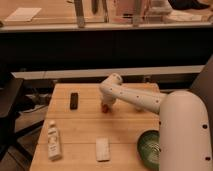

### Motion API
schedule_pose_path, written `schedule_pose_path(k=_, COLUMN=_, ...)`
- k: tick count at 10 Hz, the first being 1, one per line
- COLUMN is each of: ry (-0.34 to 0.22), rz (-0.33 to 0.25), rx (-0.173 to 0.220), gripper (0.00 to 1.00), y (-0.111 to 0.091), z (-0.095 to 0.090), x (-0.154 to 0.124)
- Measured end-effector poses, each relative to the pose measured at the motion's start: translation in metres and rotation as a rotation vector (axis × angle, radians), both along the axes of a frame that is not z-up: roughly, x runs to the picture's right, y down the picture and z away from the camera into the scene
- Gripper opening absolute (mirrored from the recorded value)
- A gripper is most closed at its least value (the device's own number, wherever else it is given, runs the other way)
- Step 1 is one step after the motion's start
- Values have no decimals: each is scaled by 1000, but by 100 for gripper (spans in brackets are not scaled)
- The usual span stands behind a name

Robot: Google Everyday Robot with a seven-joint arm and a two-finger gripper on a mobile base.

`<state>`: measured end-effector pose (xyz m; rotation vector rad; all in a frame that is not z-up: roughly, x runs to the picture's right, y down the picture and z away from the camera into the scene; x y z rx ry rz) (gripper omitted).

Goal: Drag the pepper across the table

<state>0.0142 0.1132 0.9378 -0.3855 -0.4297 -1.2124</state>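
Note:
The pepper (104,108) shows as a small red-orange bit on the light wooden table (80,127), just under the end of my white arm near the table's middle back. My gripper (106,102) is down at the pepper, mostly hidden behind the arm's wrist. Most of the pepper is covered by the gripper.
A black rectangular bar (74,100) lies at the back left. A white bottle (53,141) lies at the front left. A white flat block (102,149) sits at the front middle. A green bowl (151,148) stands at the front right, beside my arm's bulky white base.

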Motion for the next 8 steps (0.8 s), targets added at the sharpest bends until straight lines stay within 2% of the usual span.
schedule_pose_path(k=8, ry=2, rz=22, rx=1, gripper=4, y=0, z=1, x=14)
